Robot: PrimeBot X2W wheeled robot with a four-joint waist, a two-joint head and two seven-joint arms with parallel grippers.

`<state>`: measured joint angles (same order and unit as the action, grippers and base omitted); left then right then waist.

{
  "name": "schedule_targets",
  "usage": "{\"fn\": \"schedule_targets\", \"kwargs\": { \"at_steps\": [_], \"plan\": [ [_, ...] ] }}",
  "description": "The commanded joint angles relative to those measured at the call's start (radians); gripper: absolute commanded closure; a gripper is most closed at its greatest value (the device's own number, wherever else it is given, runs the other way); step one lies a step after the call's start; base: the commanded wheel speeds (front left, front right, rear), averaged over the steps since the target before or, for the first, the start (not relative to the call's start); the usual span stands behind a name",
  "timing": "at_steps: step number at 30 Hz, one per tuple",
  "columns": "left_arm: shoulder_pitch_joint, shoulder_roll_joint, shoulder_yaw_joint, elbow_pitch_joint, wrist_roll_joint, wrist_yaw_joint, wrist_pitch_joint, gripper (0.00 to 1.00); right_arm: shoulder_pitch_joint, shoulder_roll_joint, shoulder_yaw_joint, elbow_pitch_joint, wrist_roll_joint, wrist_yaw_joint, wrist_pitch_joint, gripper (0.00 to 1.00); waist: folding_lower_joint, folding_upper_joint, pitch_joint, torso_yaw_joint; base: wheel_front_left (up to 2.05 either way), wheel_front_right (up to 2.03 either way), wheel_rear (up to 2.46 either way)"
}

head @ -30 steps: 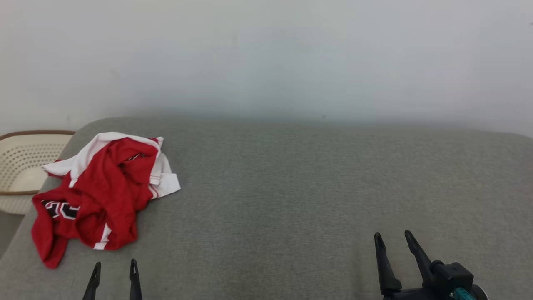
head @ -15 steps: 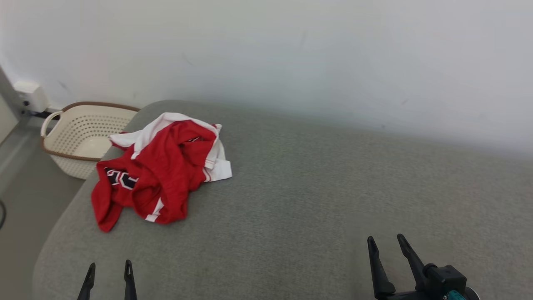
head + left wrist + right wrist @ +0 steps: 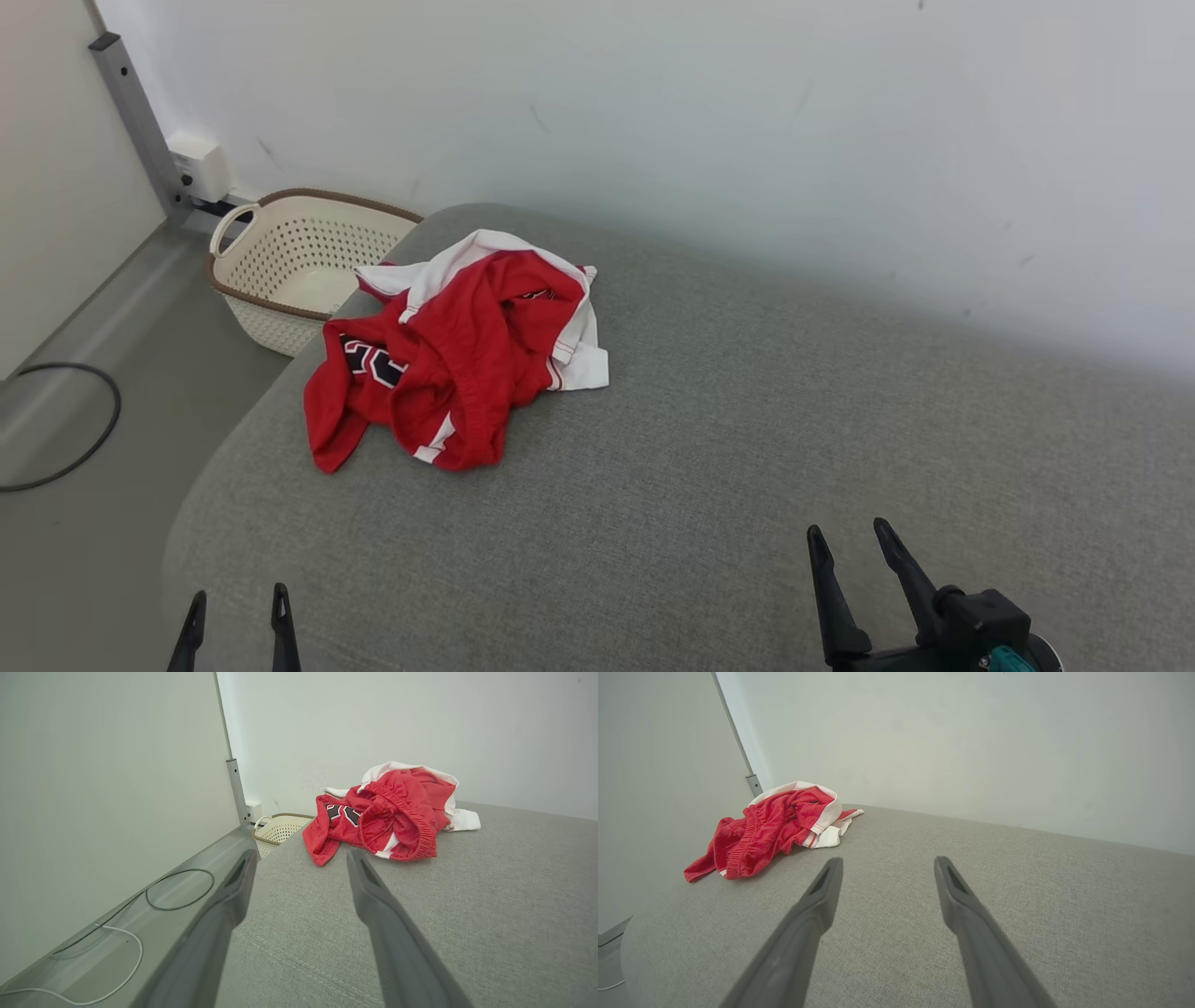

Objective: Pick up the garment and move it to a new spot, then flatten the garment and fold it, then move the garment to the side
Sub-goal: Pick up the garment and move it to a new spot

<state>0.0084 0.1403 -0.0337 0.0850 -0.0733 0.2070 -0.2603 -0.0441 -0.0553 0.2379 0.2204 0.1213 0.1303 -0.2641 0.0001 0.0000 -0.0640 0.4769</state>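
Note:
The garment (image 3: 457, 350) is a crumpled red and white piece with black lettering, lying in a heap near the far left corner of the grey padded surface (image 3: 747, 448). It also shows in the left wrist view (image 3: 387, 812) and the right wrist view (image 3: 770, 828). My left gripper (image 3: 235, 605) hangs open at the surface's near left edge, well short of the garment. My right gripper (image 3: 848, 546) is open over the near right part, far from the garment. Nothing is between either pair of fingers.
A cream perforated basket (image 3: 299, 252) with a brown rim stands on the floor just beyond the surface's left corner. A dark cable (image 3: 89, 439) loops on the floor at left. A white wall (image 3: 700, 121) runs behind the surface.
The head camera has turned left, so the garment and basket sit further right in the picture and the floor shows. Both grippers stay open; the garment has not moved.

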Motion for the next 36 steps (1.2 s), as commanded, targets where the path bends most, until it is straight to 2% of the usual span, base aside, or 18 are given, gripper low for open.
{"fn": "schedule_targets", "kwargs": {
  "at_steps": [1, 8, 19, 23, 29, 36],
  "plan": [
    [0.013, 0.004, 0.004, -0.007, -0.003, 0.006, -0.003, 0.0, -0.007, 0.002, 0.005, 0.003, -0.005, 0.001, -0.002, 0.0, -0.0001, 0.0, 0.004, 0.009, 0.0, 0.0, 0.0],
    [0.02, 0.0, 0.006, -0.016, -0.004, 0.015, -0.003, 0.0, -0.023, -0.003, 0.017, 0.016, 0.008, 0.001, -0.003, 0.0, -0.0001, 0.0, 0.003, 0.008, 0.0, 0.0, 0.0],
    [-0.038, 0.027, -0.003, -0.062, -0.002, -0.006, 0.001, 0.0, -0.007, 0.002, 0.009, -0.001, 0.018, 0.001, -0.003, 0.0, -0.0001, 0.0, -0.003, -0.035, 0.0, 0.0, 0.0],
    [-0.094, 0.036, -0.009, -0.096, 0.003, -0.012, 0.011, 0.0, -0.009, 0.002, 0.003, -0.005, 0.017, 0.001, -0.003, 0.0, -0.0001, 0.0, 0.003, -0.049, 0.0, 0.0, 0.0],
    [-0.233, 0.051, -0.027, -0.115, -0.013, -0.049, 0.042, 0.0, -0.025, 0.0, 0.01, -0.01, 0.016, 0.001, -0.003, 0.0, -0.0001, 0.0, 0.024, -0.086, 0.0, 0.0, 0.0],
    [-0.399, 0.056, -0.016, -0.064, -0.065, -0.083, 0.07, 0.0, -0.057, -0.021, 0.015, -0.031, 0.012, 0.001, -0.003, 0.0, -0.0001, 0.0, 0.094, -0.154, 0.0, 0.0, 0.0]
  ]
}}
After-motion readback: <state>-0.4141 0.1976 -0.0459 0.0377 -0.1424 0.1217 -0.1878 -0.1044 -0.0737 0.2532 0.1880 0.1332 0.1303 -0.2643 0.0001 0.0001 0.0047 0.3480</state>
